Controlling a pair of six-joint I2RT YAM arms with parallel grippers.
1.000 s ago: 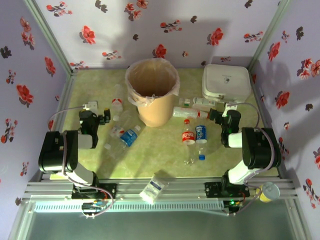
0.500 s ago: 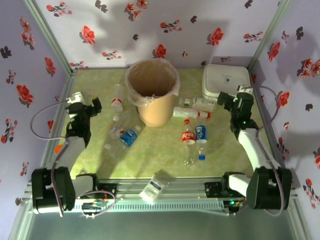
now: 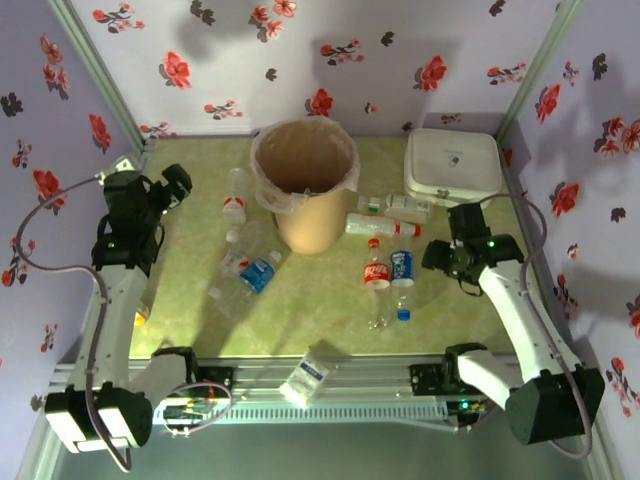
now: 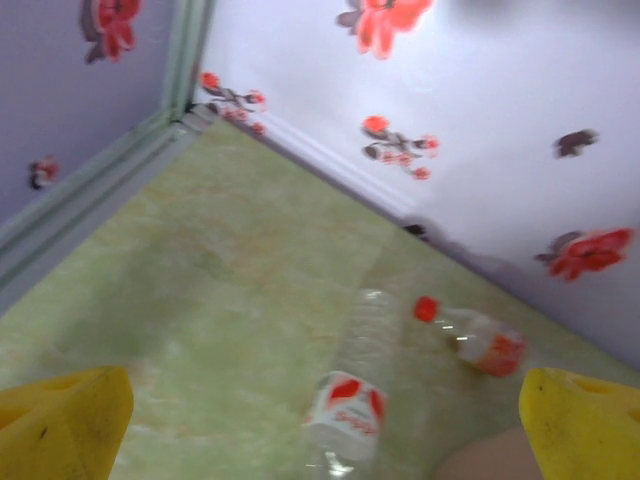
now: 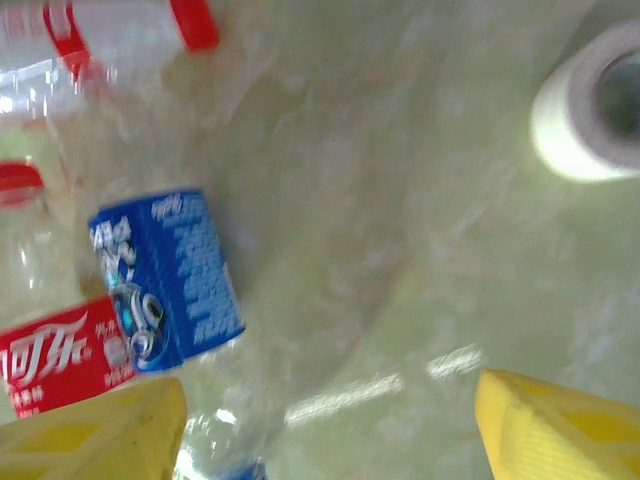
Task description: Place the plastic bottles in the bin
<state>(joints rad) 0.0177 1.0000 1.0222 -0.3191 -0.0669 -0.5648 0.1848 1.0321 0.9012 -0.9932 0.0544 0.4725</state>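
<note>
The tan-orange bin, lined with a clear bag, stands at the back middle. Several plastic bottles lie around it: a red-labelled bottle and a blue-labelled bottle to its left, two bottles by its right side, and a red-labelled bottle beside a blue-labelled bottle further forward. My left gripper hangs open at the far left, facing the red-labelled bottle and a red-capped bottle. My right gripper is open just right of the blue-labelled bottle and red-labelled bottle.
A flat white square box sits at the back right. A white hollow roll lies off to the right gripper's side. A small packet rests on the front rail. Flowered walls close in the left, back and right.
Both arms have unfolded from low near poses. The left gripper rose and swung to the far left. The right gripper went up toward the white box, then came back beside the two front bottles.
</note>
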